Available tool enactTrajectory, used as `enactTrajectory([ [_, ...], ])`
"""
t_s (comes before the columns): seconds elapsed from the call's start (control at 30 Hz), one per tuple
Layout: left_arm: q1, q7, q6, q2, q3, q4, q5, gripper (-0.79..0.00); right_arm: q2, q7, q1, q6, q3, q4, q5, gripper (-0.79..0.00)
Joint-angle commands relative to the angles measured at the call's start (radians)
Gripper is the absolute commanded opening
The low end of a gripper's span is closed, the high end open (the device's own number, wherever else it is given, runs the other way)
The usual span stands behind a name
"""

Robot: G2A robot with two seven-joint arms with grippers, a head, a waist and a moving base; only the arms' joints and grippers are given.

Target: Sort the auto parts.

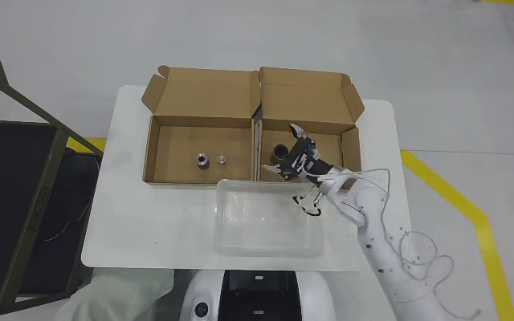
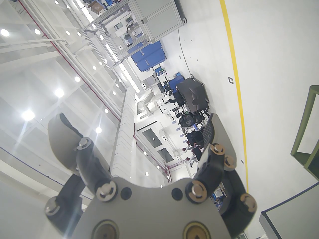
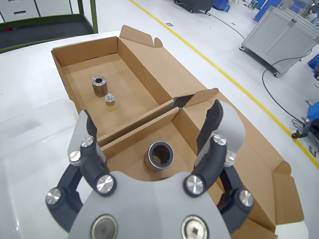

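Steel-rimmed part (image 3: 159, 155), perhaps a bushing, sits beneath the spread right gripper (image 3: 151, 111); left gripper (image 2: 136, 118) spread too.

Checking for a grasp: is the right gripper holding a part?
No, the right gripper is open and empty; the dark sleeve stands free on the box floor.

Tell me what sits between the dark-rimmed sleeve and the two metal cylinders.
The two boxes' adjoining cardboard walls stand between the sleeve and the larger cylinder and smaller cylinder. The right wrist and top views show it.
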Motion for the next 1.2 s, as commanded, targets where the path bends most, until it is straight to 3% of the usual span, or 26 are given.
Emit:
enactTrajectory([
  [0.0,0.0,0.0,0.0,0.0,0.0,0.0,0.0,0.0,0.005,0.004,-0.023,-0.006,0.014,-0.022,-0.001,0.0],
  [0.57,0.0,0.0,0.0,0.0,0.0,0.0,0.0,0.0,0.043,-0.077,-0.215,0.045,0.191,-0.14,0.046,0.0],
  [0.97,0.0,0.0,0.0,0.0,0.0,0.0,0.0,0.0,0.069,0.011,-0.466,0.125,0.357,-0.376,0.001,0.0],
  [1.17,0.0,0.0,0.0,0.0,0.0,0.0,0.0,0.0,0.072,0.043,-0.58,0.213,0.417,-0.497,-0.019,0.0],
])
